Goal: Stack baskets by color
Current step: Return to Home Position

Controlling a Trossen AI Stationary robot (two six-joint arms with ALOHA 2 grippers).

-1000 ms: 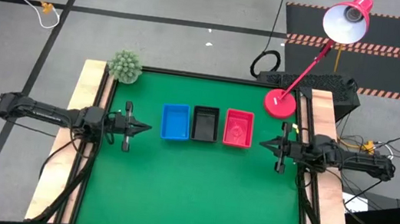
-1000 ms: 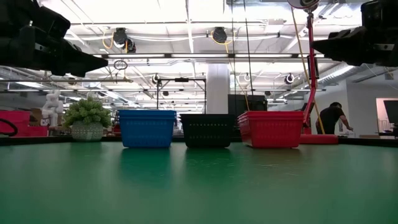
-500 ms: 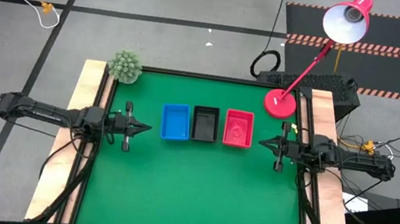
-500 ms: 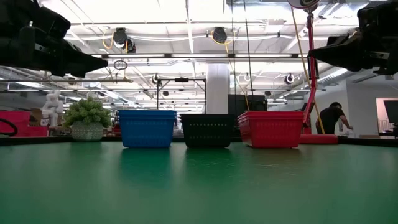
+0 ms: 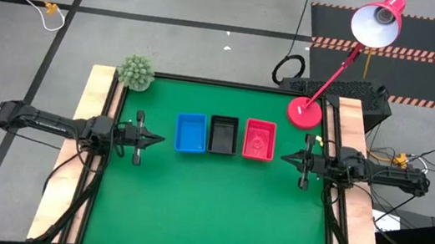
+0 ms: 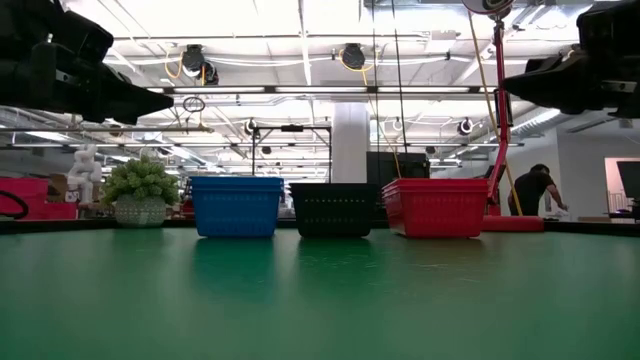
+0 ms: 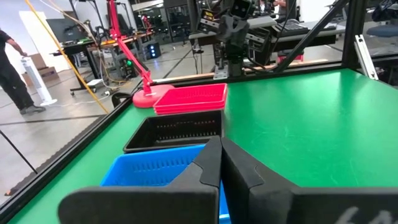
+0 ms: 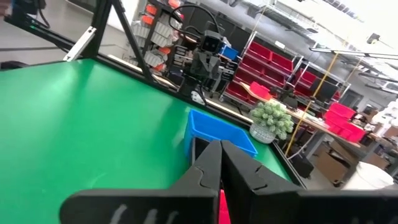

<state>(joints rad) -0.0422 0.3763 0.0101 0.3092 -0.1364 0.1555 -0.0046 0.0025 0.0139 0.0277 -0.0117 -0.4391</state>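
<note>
**Sorted by colour; what is left is a clean retreat**

The baskets stand in one row on the far half of the green table [image 5: 205, 213]. The blue stack [image 5: 191, 132] is on the left, the black stack [image 5: 222, 134] in the middle and the red stack [image 5: 259, 139] on the right, each just beside the next. They are nested so closely that I cannot count the layers. From table height all three look level and square.

My left gripper [image 5: 158, 139] hangs above the table to the left of the blue stack, pointing at it but apart from it. My right gripper [image 5: 285, 156] mirrors it to the right of the red stack, also apart. Both pairs of jaws are pressed together and hold nothing; each wrist camera shows the fingertips meeting over the row.

I judge the stacking done, with only parking the arms remaining.

- **Pull away:** each arm should draw straight back toward its own side, away from the row and never across it.
- **Height:** I am well above the basket rims, and dipping on the way out would risk nudging a stack out of line.
- **Right side:** the red lamp base [image 5: 304, 113] sits at the far right corner, near that arm, and its stem slants overhead, so no swing toward the far edge.
- **Left side:** the small plant [image 5: 135, 71] at the far left corner is well apart and less of a worry.
</note>
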